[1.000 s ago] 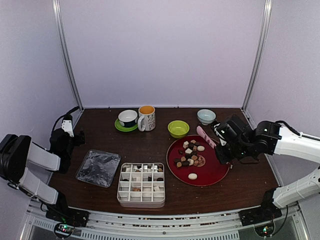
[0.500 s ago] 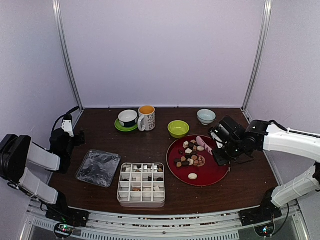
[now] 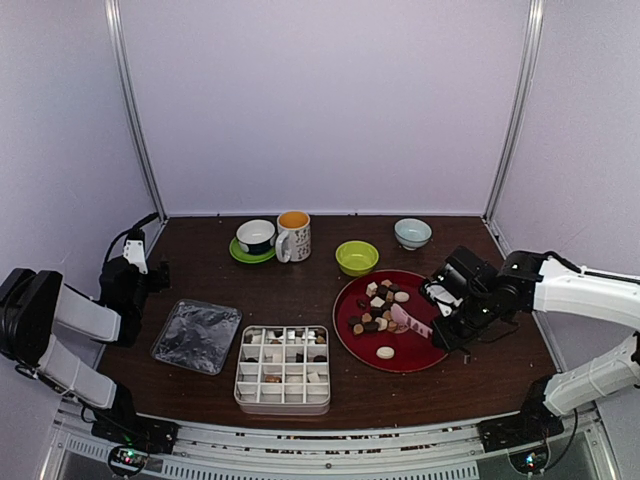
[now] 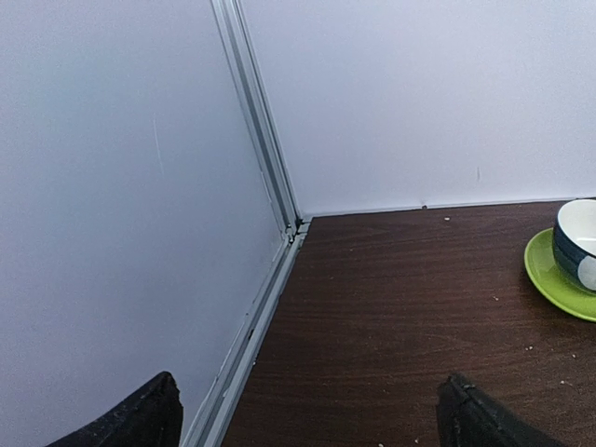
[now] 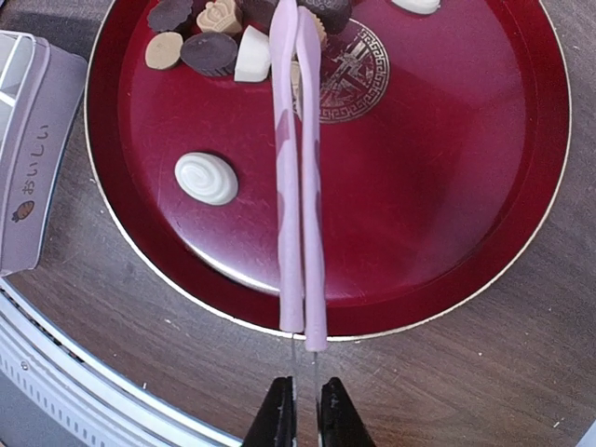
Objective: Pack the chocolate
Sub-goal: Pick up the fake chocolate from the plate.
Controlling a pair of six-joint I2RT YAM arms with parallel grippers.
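The chocolate [image 3: 379, 309] lies as a pile of dark, tan and cream pieces on a red plate [image 3: 441, 345], with one white swirl piece [image 3: 385, 352] apart near the front. In the right wrist view the pile [image 5: 222, 45] sits at the top and the swirl piece [image 5: 206, 178] to the left. My right gripper [image 5: 304, 410] is shut on the handle end of pink tongs [image 5: 300, 186], whose arms are squeezed together and reach over the plate [image 5: 447, 186] into the pile. My left gripper [image 4: 312, 414] stands open over bare table by the left wall.
A white compartment box [image 3: 283, 407] holding several pieces stands front centre, with a clear lid [image 3: 196, 335] to its left. Along the back are a cup on a green saucer [image 3: 256, 237], a mug [image 3: 294, 235], a green bowl [image 3: 357, 257] and a pale bowl [image 3: 412, 232].
My right gripper has carried the tongs from the plate's back right rim forward and inward over the plate. The left arm has not moved.
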